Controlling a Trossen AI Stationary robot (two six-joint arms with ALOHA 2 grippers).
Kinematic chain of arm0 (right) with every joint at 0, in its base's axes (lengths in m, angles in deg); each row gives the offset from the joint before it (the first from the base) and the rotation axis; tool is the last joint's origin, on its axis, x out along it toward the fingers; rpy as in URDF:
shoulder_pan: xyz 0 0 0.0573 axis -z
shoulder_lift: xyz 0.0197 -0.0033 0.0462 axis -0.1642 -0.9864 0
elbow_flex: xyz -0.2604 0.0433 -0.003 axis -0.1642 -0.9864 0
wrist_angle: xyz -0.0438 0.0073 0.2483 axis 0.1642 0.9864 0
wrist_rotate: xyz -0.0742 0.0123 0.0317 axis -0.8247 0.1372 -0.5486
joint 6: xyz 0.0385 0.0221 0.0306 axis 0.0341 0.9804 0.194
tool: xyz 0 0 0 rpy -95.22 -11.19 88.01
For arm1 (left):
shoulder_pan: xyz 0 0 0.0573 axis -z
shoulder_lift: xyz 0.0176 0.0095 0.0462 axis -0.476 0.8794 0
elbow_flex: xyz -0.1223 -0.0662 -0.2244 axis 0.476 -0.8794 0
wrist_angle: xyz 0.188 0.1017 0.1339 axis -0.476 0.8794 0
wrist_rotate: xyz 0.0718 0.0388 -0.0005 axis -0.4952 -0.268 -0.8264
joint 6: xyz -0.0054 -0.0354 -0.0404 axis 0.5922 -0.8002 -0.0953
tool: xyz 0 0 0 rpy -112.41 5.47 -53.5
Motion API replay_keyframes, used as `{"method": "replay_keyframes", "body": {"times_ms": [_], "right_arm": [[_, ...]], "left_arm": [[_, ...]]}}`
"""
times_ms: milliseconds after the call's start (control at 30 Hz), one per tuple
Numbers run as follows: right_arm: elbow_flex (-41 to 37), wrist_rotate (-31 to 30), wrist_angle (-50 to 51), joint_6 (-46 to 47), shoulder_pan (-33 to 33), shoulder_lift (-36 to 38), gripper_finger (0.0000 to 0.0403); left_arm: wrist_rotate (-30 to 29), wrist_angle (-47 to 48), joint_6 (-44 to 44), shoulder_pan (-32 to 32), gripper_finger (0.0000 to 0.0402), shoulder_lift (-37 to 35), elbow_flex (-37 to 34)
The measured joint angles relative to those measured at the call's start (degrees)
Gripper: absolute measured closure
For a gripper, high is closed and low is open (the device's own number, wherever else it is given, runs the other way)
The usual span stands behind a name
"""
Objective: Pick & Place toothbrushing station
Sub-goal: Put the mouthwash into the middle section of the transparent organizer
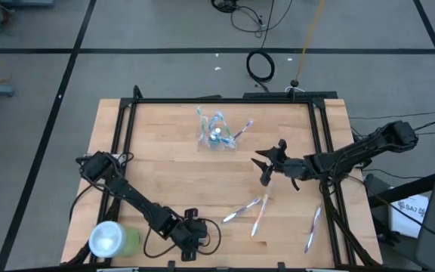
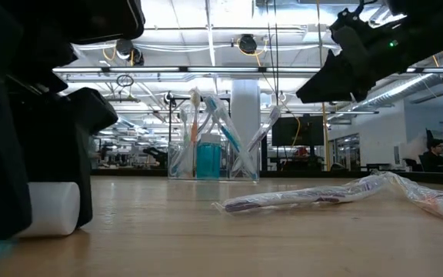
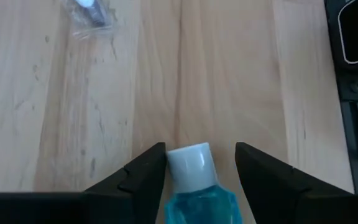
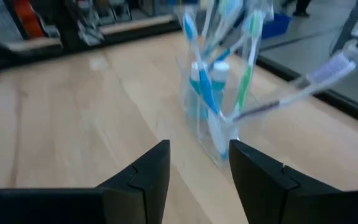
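- Left gripper (image 3: 197,171) at near edge, fingers spread wide either side of white-capped blue bottle (image 3: 194,183).
- Right gripper (image 1: 266,165) right of centre, fingers parted, holding nothing.
- Clear cup (image 1: 216,134) far centre, toothbrushes inside.

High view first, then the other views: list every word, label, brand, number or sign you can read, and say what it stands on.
White label on the floor beside the table: dark print, too small to read.
Wrapped toothbrush: no print can be read on the wrapper.
Blue bottle: no label shows.
Clear cup: no print seen.
So no text is readable.
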Motion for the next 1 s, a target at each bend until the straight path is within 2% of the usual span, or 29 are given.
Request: {"method": "replay_keyframes", "body": {"times_ms": [100,233,367,467,633,733,800,1000], "right_arm": [[-1.6,0.0,-6.9,-3.7,0.0,0.0,0.0248],[-2.7,0.0,-12.3,-6.5,0.0,0.0,0.0248],[-2.8,0.1,-12.3,-6.8,0.0,0.0,0.0248],[-2.8,0.1,-11.4,-6.9,0.0,0.0,0.0248],[-2.8,0.1,-8.4,-6.8,0.0,0.0,0.0248],[-2.8,0.1,-8.0,-6.9,0.0,0.0,0.0248],[-2.8,0.1,-8.0,-6.9,0.0,0.0,0.0248],[-2.8,0.1,-8.3,-6.9,0.0,0.0,0.0248]], "left_arm": [[0.3,1.0,0.8,0.0,0.0216,0.1,0.0],[1.5,2.2,0.5,-0.4,0.026,0.1,0.0],[3.6,3.0,-0.6,-1.1,0.0298,-0.2,0.0],[3.8,3.3,-0.2,-1.6,0.0306,-1.2,-0.1],[-0.1,4.5,3.2,-2.3,0.031,-5.9,-0.5],[-6.1,4.4,5.4,-3.0,0.0311,-10.4,-0.2],[-12.1,4.7,7.3,-3.8,0.0311,-12.9,-0.2],[-41.0,3.0,11.9,-6.8,0.0312,-20.9,-0.2]]}}
